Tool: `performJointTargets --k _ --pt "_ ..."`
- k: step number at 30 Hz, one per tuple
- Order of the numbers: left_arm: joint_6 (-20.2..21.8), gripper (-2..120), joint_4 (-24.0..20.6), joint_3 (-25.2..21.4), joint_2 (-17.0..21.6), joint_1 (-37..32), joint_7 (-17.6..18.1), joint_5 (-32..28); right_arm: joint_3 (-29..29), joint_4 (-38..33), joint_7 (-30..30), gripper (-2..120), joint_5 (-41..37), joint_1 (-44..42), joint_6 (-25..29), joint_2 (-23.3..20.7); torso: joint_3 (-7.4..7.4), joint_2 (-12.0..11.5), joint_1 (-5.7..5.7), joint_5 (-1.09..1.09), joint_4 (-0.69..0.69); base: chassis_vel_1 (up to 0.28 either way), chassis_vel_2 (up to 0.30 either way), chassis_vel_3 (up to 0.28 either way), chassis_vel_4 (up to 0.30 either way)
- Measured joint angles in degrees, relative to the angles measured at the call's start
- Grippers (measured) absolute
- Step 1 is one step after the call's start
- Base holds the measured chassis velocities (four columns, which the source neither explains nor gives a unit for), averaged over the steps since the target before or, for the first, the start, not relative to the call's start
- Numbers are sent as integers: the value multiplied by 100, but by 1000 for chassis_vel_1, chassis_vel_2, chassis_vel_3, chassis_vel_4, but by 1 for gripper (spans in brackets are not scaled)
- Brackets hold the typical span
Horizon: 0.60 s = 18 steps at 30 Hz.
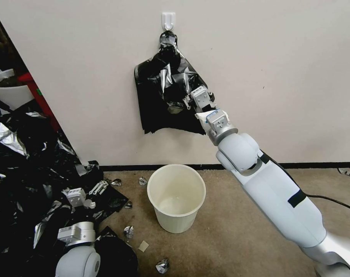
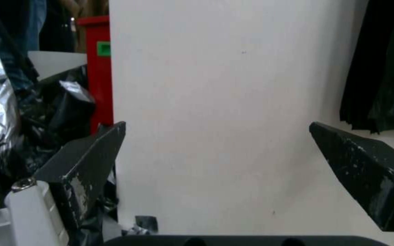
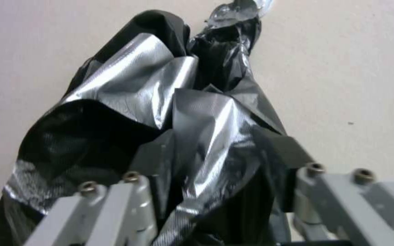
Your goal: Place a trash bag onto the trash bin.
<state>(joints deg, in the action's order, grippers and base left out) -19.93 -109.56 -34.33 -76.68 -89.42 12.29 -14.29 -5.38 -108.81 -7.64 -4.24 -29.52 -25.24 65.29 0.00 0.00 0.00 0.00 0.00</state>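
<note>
The right gripper (image 1: 182, 103) sits part open at the hanging trash bag (image 1: 165, 82) at the wall; the trash bin (image 1: 176, 197) stands directly below; the left gripper (image 1: 91, 195), spread, rests low.

Even, soft indoor light; wrist views blur (silvery glare on plastic).

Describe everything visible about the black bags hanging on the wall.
The hanging stack of black bags is thin, glossy, crinkled plastic with silvery sheen, bunched at a taped neck under a white wall hook and fanning out flat against the wall above the trash bin. The right gripper presses into its front folds, fingers either side of a gathered fold.
</note>
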Motion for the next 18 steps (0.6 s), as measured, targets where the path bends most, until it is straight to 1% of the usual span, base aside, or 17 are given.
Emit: performJointTargets --k 1,2,4,5,7,8,9,10,12,14,16,17,18 --pt "0 100 3 1 0 1 0 2 -17 0 32 53 4 43 -66 0 0 0 0 0 0 0 0 0 0" --pt "0 100 3 1 0 1 0 2 -17 0 32 53 4 43 -66 0 0 0 0 0 0 0 0 0 0" --pt "0 100 8 2 -1 1 0 7 -66 -11 156 65 16 179 -331 2 0 0 0 0 0 0 0 0 0" --pt "0 100 8 2 -1 1 0 7 -66 -11 156 65 16 179 -331 2 0 0 0 0 0 0 0 0 0" --pt "1 100 10 -2 -2 -2 0 10 -112 -14 246 75 35 289 -583 6 0 0 0 0 0 0 0 0 0" --pt "1 100 11 -4 -1 -3 0 10 -119 -14 261 76 50 308 -624 7 0 0 0 0 0 0 0 0 0" --pt "1 100 11 -6 -2 -8 2 11 -139 -6 288 84 91 343 -716 10 0 0 0 0 0 0 0 0 0" --pt "1 100 11 -6 -2 -8 2 11 -139 -6 288 84 91 343 -716 10 0 0 0 0 0 0 0 0 0" --pt "1 100 18 -8 -1 -12 5 11 -158 7 323 89 132 380 -855 12 0 0 0 0 0 0 0 0 0" --pt "0 100 24 -9 -1 -13 9 11 -171 12 341 89 161 410 -948 15 0 0 0 0 0 0 0 0 0" --pt "0 100 26 -10 -1 -15 11 12 -182 22 351 85 181 435 -1010 22 0 0 0 0 0 0 0 0 0" --pt "-5 100 30 -10 -2 -16 14 12 -196 63 354 78 208 485 -1101 42 0 0 0 0 0 0 0 0 0" --pt "-5 100 30 -10 -2 -16 14 12 -196 63 354 78 208 485 -1101 42 0 0 0 0 0 0 0 0 0"
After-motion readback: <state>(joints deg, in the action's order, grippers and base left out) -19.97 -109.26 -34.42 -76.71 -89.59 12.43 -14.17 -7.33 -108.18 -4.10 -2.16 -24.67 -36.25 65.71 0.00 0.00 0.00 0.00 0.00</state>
